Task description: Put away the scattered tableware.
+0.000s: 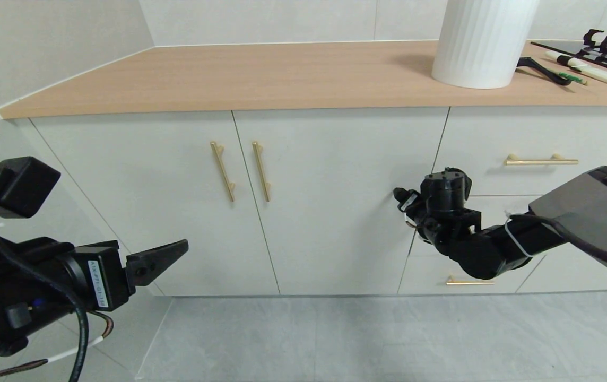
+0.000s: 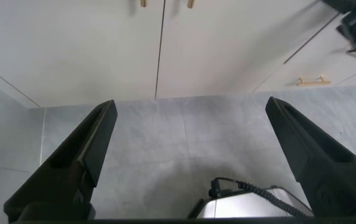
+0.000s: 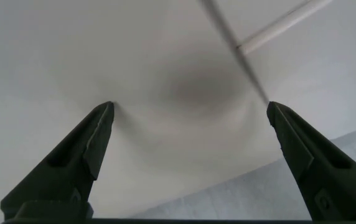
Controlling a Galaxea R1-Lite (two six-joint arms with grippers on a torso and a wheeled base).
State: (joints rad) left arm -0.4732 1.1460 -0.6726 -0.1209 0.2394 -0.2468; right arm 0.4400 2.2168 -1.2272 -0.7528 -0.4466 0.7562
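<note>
Wooden desk (image 1: 229, 74) has the tableware (image 1: 550, 71) lying crosswise at its far right end, up and right of the right gripper (image 3: 189, 109), whose fingers (image 3: 84, 149) are wide open, empty, close to the cabinet door (image 1: 335, 223) below.

The pale grey cabinet doors (image 1: 330, 212) are seen from above by the head camera, from farther back beyond the left claw (image 2: 190, 101), and closely ahead of the right claw (image 3: 190, 104).
</note>
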